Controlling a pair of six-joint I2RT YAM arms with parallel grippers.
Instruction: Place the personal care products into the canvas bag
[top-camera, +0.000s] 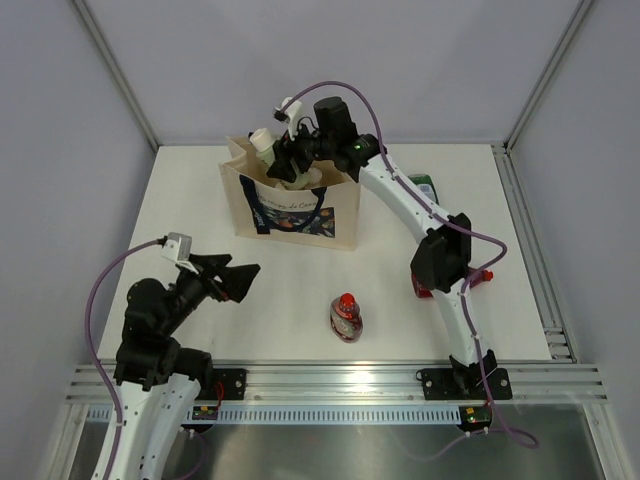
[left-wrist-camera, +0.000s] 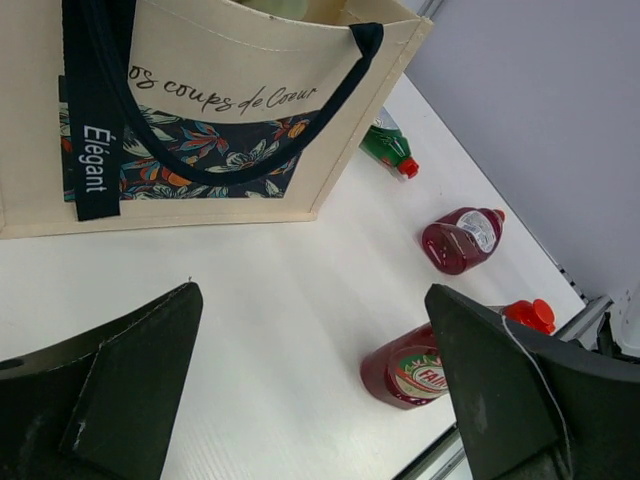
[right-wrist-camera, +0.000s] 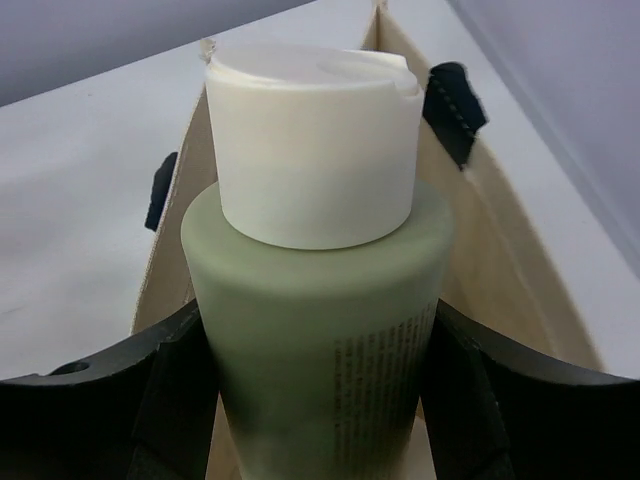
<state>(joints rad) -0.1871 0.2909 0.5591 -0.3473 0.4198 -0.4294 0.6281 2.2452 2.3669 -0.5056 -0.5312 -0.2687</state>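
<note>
Over the beige canvas bag (top-camera: 340, 215) near the far edge of the bench (top-camera: 190, 210), the right fingers (right-wrist-camera: 165, 400) clamp a pale grey-green plastic bottle with cream cap (right-wrist-camera: 320, 330); released off-centre, it could strike the rim and fall outside. Left fingers (left-wrist-camera: 130, 380) gape empty.

White-shelled arms (top-camera: 400, 203) carry black joints, purple cables (top-camera: 340, 84) and black wedge-shaped pincer fingers (left-wrist-camera: 130, 390).

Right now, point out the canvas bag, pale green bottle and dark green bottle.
canvas bag (left-wrist-camera: 230, 55), left wrist view, front panel
pale green bottle (right-wrist-camera: 320, 340), right wrist view, body
dark green bottle (left-wrist-camera: 382, 143), left wrist view, body
</note>
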